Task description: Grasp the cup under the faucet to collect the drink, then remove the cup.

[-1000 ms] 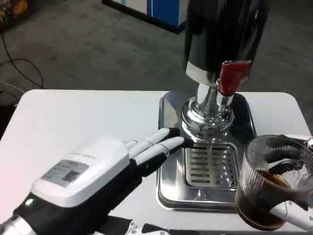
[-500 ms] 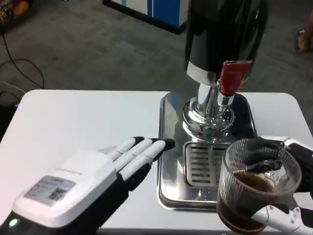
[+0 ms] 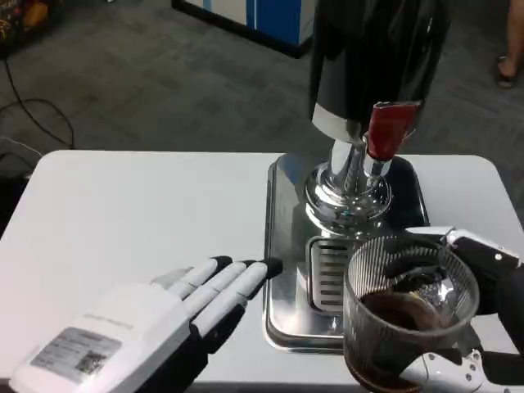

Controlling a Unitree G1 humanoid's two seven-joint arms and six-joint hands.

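The right hand grips the ribbed clear glass cup of dark drink, now drawn nearer over the steel drip tray, so removal is underway; the left hand, fingers straight together, has retreated

My view is evenly lit from overhead and slightly soft all over. Bright glare sits on the chrome dispenser base and steel tray. My left hand casts a faint shadow on the white table.
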